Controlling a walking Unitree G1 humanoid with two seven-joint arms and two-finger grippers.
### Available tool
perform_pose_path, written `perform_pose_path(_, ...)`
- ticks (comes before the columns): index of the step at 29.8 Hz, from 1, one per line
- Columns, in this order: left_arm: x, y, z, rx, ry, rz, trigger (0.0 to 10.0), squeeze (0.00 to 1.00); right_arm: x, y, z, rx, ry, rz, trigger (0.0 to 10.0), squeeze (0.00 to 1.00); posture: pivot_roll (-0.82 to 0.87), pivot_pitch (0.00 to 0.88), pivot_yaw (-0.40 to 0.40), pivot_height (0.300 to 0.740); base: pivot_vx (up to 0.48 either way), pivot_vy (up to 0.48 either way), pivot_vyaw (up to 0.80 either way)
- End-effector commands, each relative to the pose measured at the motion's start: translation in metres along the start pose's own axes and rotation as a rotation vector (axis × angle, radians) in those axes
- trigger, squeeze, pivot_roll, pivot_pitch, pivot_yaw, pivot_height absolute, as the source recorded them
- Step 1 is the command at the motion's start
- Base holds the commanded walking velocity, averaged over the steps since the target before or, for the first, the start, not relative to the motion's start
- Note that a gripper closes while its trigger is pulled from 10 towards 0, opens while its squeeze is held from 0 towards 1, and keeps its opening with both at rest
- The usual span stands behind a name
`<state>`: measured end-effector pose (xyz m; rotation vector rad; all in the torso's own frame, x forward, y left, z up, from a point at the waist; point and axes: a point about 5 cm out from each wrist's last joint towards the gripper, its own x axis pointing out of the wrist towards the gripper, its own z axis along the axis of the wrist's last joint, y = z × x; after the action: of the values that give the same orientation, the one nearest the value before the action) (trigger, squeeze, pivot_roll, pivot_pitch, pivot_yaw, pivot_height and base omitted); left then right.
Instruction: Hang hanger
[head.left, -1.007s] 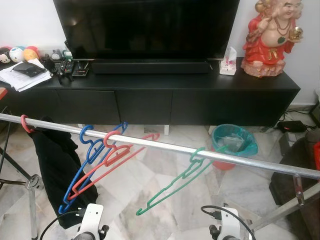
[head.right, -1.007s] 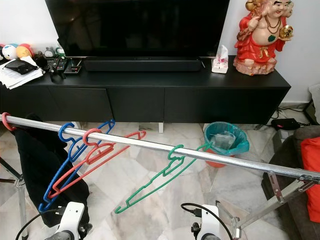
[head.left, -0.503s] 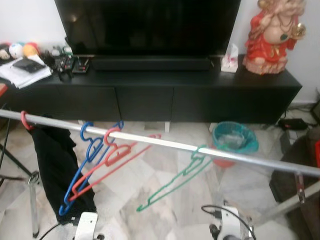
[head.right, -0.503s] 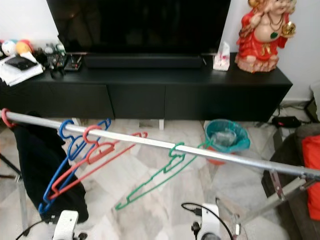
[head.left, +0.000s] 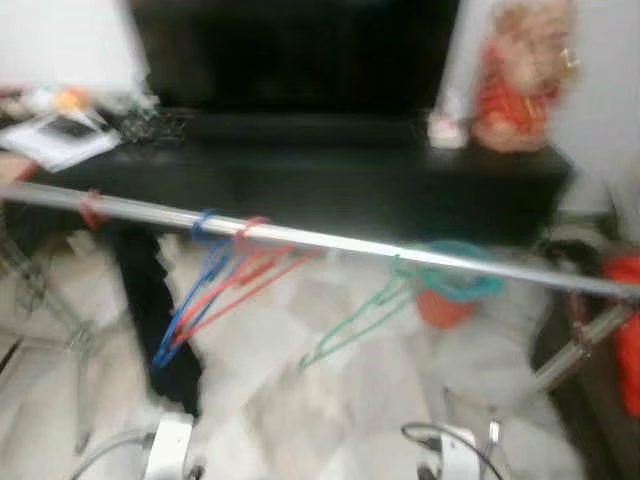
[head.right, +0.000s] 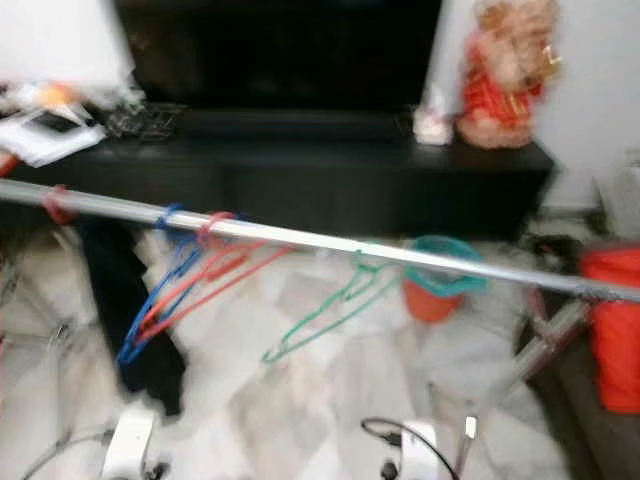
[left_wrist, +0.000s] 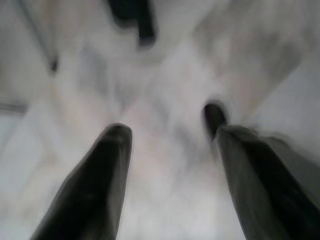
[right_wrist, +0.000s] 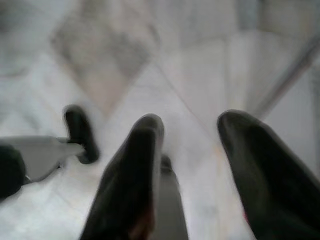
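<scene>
Hangers on the rail, both claws low and empty

The green hanger hooks the silver rail near its middle, well apart from the blue hanger and red hanger bunched nearer the rail's left end, leaving bare rail between. The left claw and right claw hang spread apart over the marble floor, holding nothing; the black counter stands behind.

- Both my head views are smeared with motion blur; the statue and the clutter on the black counter are soft blobs.
- Light is even and bright, with a pale sheen along the metal rail.
- My wrist views are blurred too, over a washed-out marble floor.
</scene>
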<state>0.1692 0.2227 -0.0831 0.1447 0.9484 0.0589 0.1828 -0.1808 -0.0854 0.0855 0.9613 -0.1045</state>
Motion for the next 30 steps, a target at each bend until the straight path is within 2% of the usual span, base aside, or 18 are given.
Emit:
perform_pose_path(1,-0.0015,0.0013,-0.0084,0.015,0.037,-0.005,10.0,0.0,-0.0014,-0.0006,-0.0077,0.003,0.015,-0.002,10.0,0.0,-0.01,0.0,0.007,0.74,-0.334,0.0,0.0)
perform_pose_path(26,-0.004,0.0071,-0.0159,0.012,0.05,0.002,10.0,0.0,-0.001,-0.0005,-0.0055,0.01,0.008,-0.004,10.0,0.0,0.0,0.0,0.002,0.74,-0.332,0.0,0.0)
perform_pose_path(30,-0.0031,0.0055,-0.0132,0.015,0.046,-0.001,10.0,0.0,-0.0011,-0.0006,-0.0056,0.013,0.007,-0.006,10.0,0.0,0.0,0.0,0.002,0.74,0.0,0.0,0.0)
